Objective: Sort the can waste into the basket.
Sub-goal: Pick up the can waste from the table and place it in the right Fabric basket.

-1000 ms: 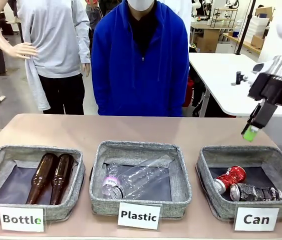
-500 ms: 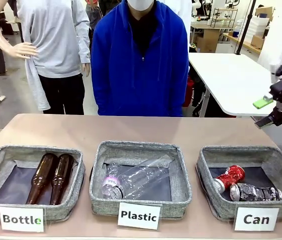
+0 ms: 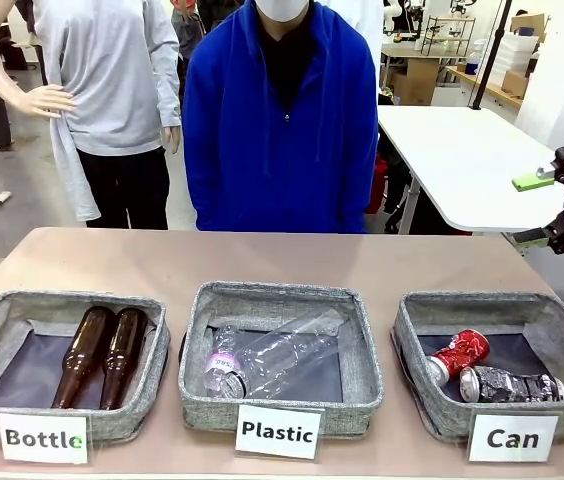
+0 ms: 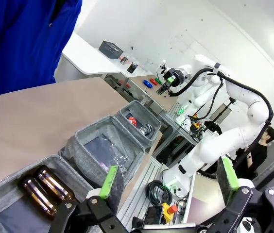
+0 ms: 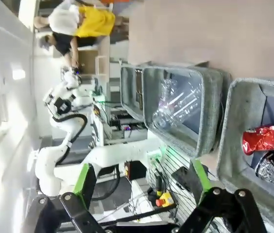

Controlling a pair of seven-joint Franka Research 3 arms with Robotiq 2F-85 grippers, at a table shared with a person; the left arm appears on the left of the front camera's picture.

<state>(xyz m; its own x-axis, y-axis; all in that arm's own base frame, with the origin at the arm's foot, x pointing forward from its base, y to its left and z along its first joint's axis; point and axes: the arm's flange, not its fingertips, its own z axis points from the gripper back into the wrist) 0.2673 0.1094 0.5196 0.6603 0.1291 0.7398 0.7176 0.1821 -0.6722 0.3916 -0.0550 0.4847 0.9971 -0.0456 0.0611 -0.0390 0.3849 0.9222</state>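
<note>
Across the table [image 3: 262,262], three baskets sit in a row on the near edge; a person in blue stands at 12 o'clock behind it. The Can basket [image 3: 424,325] is at 4 o'clock, the Plastic basket [image 3: 282,292] at 6, the Bottle basket [image 3: 62,300] at 8.

Right gripper [image 3: 552,210] hangs at 3 o'clock, above and beyond the Can basket, jaws spread wide and empty. A second ago it was lower and more inboard, pointing down at the basket's far rim; since then it has swung out toward the frame edge and turned level. Reads as a pull-back after a drop.

Left gripper [image 4: 168,182] also stands wide apart, nothing between the pads, looking down the basket row.

Both cans lie in the Can basket: red can [image 3: 459,356] at its left, grey can [image 3: 510,384] just beside it, toward the front. Neither has shifted. Sorting looks done.
</note>
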